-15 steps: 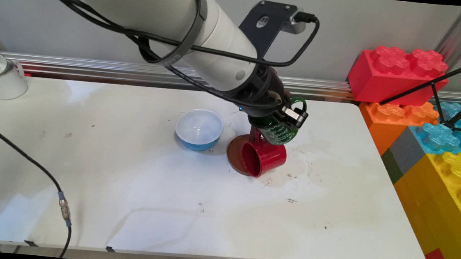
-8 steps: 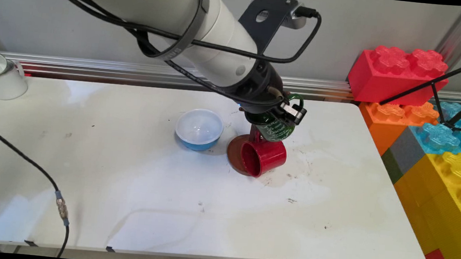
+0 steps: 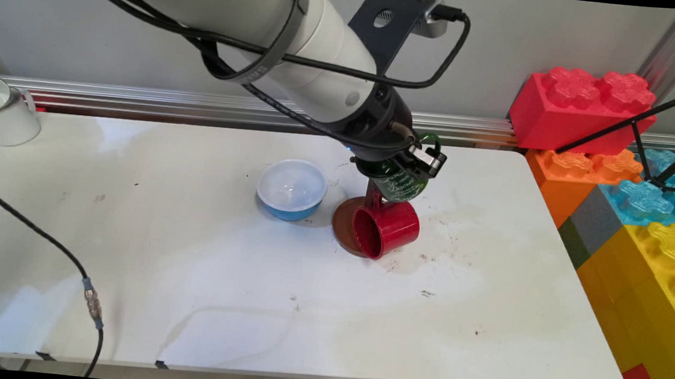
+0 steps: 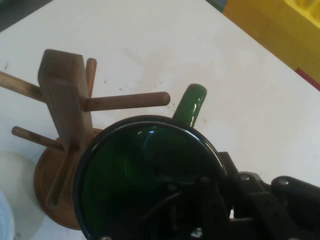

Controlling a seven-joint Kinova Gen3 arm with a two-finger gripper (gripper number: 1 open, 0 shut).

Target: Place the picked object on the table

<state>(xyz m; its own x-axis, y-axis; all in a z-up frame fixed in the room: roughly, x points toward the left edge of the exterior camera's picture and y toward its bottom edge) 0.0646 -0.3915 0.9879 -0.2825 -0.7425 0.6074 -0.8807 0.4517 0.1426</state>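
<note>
I have a green mug gripped above the mug tree, toward the table's far edge.

The white table [image 3: 244, 302] is stained and scuffed, with big toy bricks [image 3: 582, 106] stacked off its right edge against the wall. My arm slants in from the far left, gripper [image 3: 413, 162] jaws clamped on the green mug [image 3: 399, 184], which is tilted over the wooden mug tree [image 4: 65, 95]. A red mug [image 3: 385, 232] hangs there; a blue bowl [image 3: 291, 189] sits just left, and a white mug [image 3: 0, 110] occupies the far left corner.
</note>
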